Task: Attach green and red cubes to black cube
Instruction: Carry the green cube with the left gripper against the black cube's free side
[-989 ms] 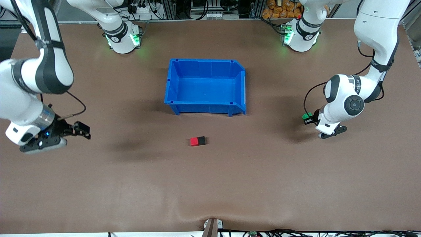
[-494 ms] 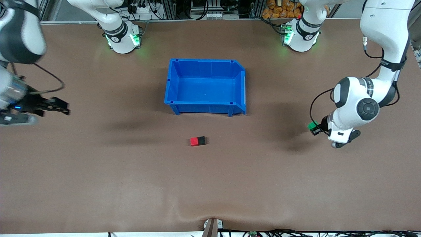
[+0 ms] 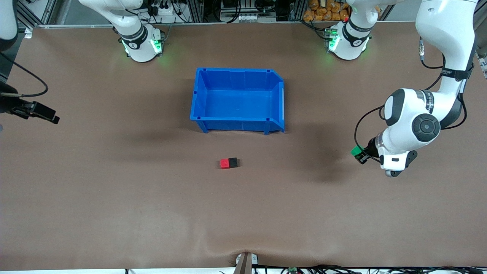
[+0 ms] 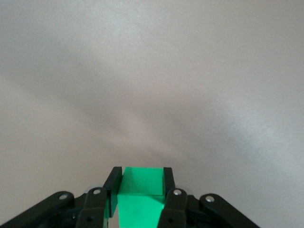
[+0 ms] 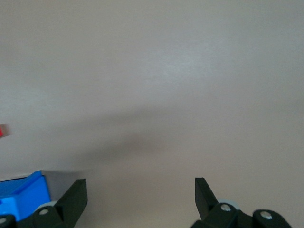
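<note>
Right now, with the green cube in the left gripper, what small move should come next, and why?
Probably carry the left gripper toward the table's middle and lower it beside the black cube. It is shut on the green cube over bare table at the left arm's end, while the red cube already touches the black one, whose side facing the left arm is free. The right gripper waits open.

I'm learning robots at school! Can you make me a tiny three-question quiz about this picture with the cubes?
1. True or false: the red cube touches the black cube.
2. What does the left claw hold? A) green cube B) red cube C) nothing
3. Fill in: the right claw is ____.

Key: 1 true. 2 A, the green cube. 3 open.
</note>
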